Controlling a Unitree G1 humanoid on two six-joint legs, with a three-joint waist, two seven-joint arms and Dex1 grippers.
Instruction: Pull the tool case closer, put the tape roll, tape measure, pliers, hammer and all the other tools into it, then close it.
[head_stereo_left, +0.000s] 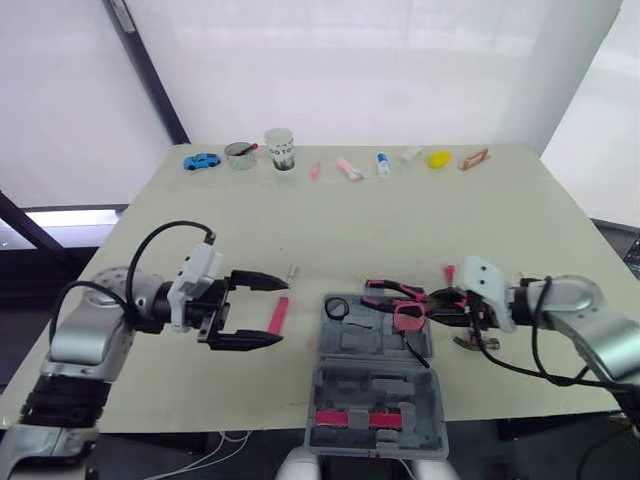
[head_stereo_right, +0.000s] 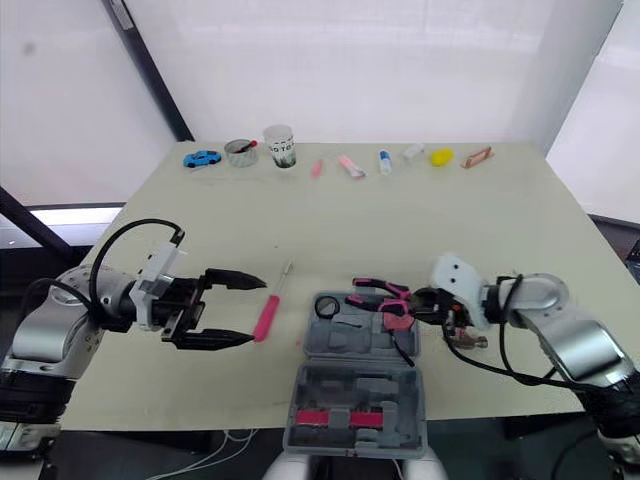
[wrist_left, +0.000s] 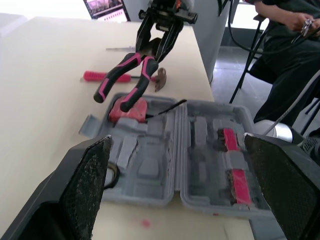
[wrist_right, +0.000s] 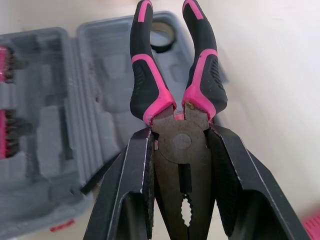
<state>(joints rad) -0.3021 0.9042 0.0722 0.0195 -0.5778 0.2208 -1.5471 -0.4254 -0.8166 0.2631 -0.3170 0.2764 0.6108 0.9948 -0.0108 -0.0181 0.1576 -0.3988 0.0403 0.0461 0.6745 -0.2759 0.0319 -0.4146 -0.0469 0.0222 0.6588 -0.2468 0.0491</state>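
The right hand (head_stereo_left: 452, 303) is clamping the pliers (head_stereo_left: 392, 294) by the head, handles over the open tool case (head_stereo_left: 372, 388) at the worktop's near edge, probably to lay them in; the left hand (head_stereo_left: 280, 311) is gaping, empty.

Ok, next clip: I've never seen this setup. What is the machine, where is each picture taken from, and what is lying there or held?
It is a humanoid robot with two arms. The two wide pictures come from cameras on its head, looking down over a beige table. The other two come from a camera on each wrist, looking along that gripper's fingers. An open grey plastic tool case lies at the table's near edge. The right gripper is shut on pink-and-black pliers, held over the case. The left gripper is open, its fingertips by a pink-handled screwdriver lying on the table. A pink-handled hammer lies beside the case.
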